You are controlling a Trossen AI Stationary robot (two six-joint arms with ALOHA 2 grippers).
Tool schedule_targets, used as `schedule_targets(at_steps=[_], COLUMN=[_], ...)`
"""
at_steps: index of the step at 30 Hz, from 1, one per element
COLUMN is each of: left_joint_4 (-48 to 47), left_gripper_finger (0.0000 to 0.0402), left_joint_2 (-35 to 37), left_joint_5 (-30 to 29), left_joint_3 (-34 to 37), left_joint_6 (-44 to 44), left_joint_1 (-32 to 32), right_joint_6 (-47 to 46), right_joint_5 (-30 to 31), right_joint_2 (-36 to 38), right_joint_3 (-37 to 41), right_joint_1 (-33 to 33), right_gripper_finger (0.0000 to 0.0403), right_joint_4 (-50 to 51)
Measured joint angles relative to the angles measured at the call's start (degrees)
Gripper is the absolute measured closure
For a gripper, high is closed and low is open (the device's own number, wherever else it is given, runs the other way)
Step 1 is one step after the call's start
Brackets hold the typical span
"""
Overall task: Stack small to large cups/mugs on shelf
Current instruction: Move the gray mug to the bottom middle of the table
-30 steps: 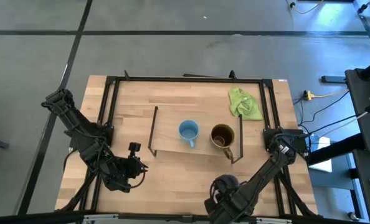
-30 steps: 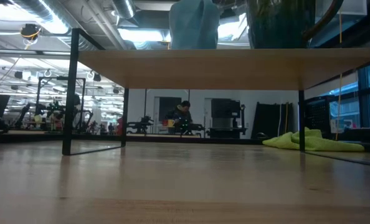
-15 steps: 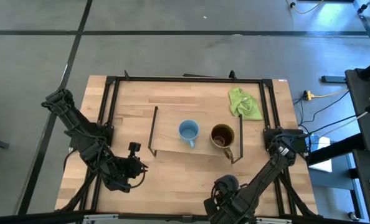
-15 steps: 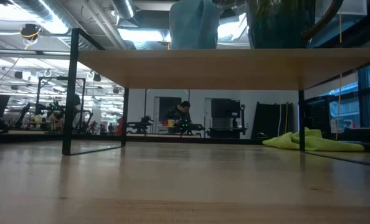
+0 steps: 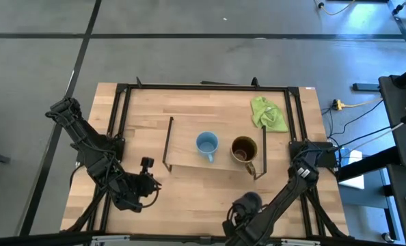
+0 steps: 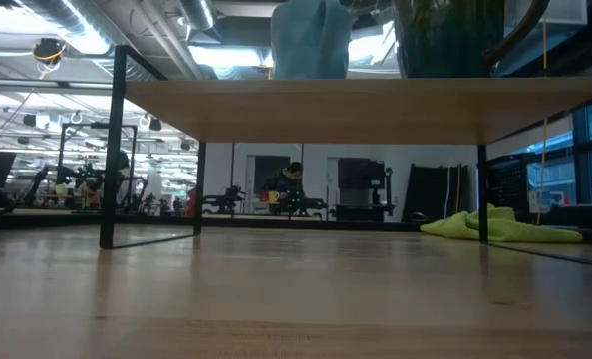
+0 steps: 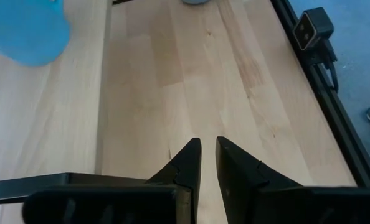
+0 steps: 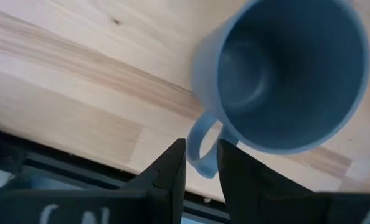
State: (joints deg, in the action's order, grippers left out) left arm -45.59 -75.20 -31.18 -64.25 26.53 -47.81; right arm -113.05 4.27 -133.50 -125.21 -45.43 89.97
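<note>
Right gripper (image 8: pixel 201 163) hangs over the desk's (image 5: pixel 210 109) near edge, its fingers part open just above the handle of the dark grey-blue mug (image 8: pixel 284 74), which stands on the wood. Left gripper (image 7: pixel 208 155) waits near the desk's near-left part, fingers nearly together on nothing. On the shelf (image 5: pixel 189 158) stand the light blue mug (image 5: pixel 207 145) and, beside it, the brown mug (image 5: pixel 244 149). A lime-green cloth (image 5: pixel 267 113) lies behind the shelf.

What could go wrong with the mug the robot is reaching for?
The right gripper is coming down to pinch the dark grey-blue mug only by its handle, so it might swing or slip. The glossy brown mug sits near a front corner of the light-wood shelf; a bump could knock it off. The left gripper waits aside.
</note>
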Motion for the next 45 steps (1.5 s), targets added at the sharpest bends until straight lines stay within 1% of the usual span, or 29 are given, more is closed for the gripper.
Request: schedule_targets(at_steps=[4,8,15,21,25,27,30,32,37,42,43,45], left_joint_4=[0.01,0.01,-0.01,-0.07,-0.29,-0.30,-0.27,-0.27,-0.27,-0.26,-0.23,-0.23], left_gripper_finger=[0.0358,0.0358,0.0358,0.0358,0.0358,0.0358,0.0358,0.0358,0.0358,0.0358,0.0358,0.0358], left_joint_2=[0.00,0.00,0.00,0.00,0.00,0.00,0.00,0.00,0.00,0.00,0.00,0.00], left_joint_5=[1.59,1.86,2.18,2.17,2.17,2.17,2.17,2.17,2.17,2.17,2.17,2.17], left_joint_3=[0.00,0.00,0.00,0.00,0.00,0.00,0.00,0.00,0.00,0.00,0.00,0.00], left_joint_6=[0.01,0.01,0.03,0.03,0.03,0.05,0.05,0.05,0.08,0.31,0.32,0.32], left_joint_1=[0.00,0.00,0.00,0.00,0.00,0.00,0.00,0.00,0.00,0.02,0.02,0.02], right_joint_6=[-0.05,0.63,3.64,3.64,3.65,3.27,1.80,-0.10,-7.89,-15.78,-16.18,-16.77], right_joint_5=[-0.08,3.80,5.76,5.60,6.16,5.06,1.44,0.20,-0.14,0.24,0.59,3.12], right_joint_2=[-0.15,-0.11,0.12,0.12,0.18,0.18,0.18,0.18,0.18,0.74,1.22,2.80], right_joint_3=[0.00,-1.46,-4.44,-2.75,-5.34,-5.71,-6.44,-7.85,-9.65,-9.78,-9.79,-9.78], right_joint_1=[-0.02,-0.03,0.00,0.15,0.20,0.20,0.20,0.09,-0.15,-0.50,-0.72,-1.63], right_gripper_finger=[0.0310,0.0310,0.0310,0.0310,0.0310,0.0310,0.0310,0.0310,0.0313,0.0328,0.0332,0.0342], right_joint_4=[0.02,0.09,0.03,0.12,-0.02,0.01,0.18,-0.09,0.06,0.02,0.00,0.01])
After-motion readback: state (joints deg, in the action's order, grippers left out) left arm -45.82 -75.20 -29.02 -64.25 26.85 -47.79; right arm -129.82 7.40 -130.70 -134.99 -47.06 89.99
